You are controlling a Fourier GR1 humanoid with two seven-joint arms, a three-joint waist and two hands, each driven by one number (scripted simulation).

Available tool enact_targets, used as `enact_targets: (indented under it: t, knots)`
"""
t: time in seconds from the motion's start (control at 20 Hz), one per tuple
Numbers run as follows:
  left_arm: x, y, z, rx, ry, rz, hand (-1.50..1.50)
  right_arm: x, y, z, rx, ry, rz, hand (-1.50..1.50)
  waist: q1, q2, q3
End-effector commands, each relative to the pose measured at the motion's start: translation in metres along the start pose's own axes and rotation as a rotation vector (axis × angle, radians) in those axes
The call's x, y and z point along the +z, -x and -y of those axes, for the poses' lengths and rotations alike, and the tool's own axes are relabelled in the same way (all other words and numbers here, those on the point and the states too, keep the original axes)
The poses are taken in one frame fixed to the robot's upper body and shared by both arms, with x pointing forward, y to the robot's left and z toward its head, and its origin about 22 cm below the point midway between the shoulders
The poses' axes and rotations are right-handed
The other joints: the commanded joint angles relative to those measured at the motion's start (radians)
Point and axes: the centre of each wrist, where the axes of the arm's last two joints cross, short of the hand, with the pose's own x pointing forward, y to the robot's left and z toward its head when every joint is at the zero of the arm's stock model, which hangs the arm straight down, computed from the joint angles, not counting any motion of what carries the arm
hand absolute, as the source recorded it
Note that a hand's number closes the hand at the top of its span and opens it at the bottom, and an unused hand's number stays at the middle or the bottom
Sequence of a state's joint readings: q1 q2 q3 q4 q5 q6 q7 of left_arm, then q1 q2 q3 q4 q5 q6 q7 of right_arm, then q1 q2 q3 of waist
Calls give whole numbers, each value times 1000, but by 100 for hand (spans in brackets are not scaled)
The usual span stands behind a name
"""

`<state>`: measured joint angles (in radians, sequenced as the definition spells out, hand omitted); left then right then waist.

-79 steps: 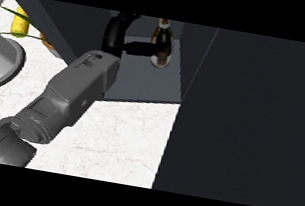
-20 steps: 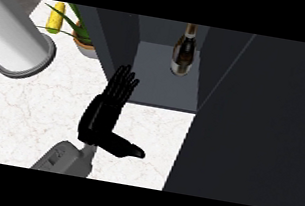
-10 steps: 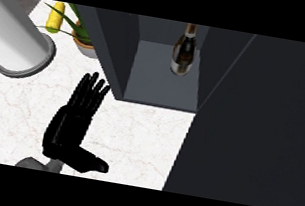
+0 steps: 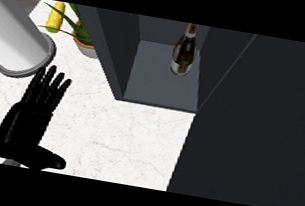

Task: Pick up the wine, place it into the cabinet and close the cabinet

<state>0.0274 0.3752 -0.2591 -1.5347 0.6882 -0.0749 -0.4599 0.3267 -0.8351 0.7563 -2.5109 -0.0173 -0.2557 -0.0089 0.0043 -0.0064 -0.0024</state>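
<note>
Standing upright inside the open cabinet (image 4: 158, 93), the wine (image 4: 184, 54) was seen on the grey shelf towards twelve o'clock. The hand (image 4: 26, 127) was found well apart from it, at about eight o'clock over the white marble counter (image 4: 120, 135), fingers straight and spread, nothing held. A large grey cylinder (image 4: 9, 38) and a potted plant (image 4: 83, 37) were placed near ten o'clock.

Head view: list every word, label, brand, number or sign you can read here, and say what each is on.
None can be read.
Wine bottle in the open cabinet: a pale patch that may be a label, no text legible.
Grey cylindrical container, potted plant, counter and left hand: no markings visible.
</note>
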Motion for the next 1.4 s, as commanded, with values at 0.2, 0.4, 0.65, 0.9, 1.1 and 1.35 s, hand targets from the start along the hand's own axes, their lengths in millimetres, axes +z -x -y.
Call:
enact_targets:
  t: [0.2,0.4,0.65,0.9,1.1,1.35]
  knots:
    - [1,-42,-48,-37,-1,33,-150,0,-50,-7,-117,-53,130,150,7,5,-1]
    - [7,-36,-49,-43,-10,29,-150,-4,-45,-11,-145,-66,118,150,5,6,-1]
    - [7,-54,-67,-41,8,16,-150,-14,-37,-16,-156,-101,115,150,17,8,-2]
    - [5,-63,-70,-33,27,23,-150,-19,-40,-15,-187,-96,148,150,31,9,-4]
    - [3,-70,-76,-39,33,24,-150,-29,-35,-16,-185,-113,156,150,48,11,-5]
    - [-4,-77,-82,-32,33,27,-150,-56,-24,-13,-154,-108,151,150,77,19,-6]
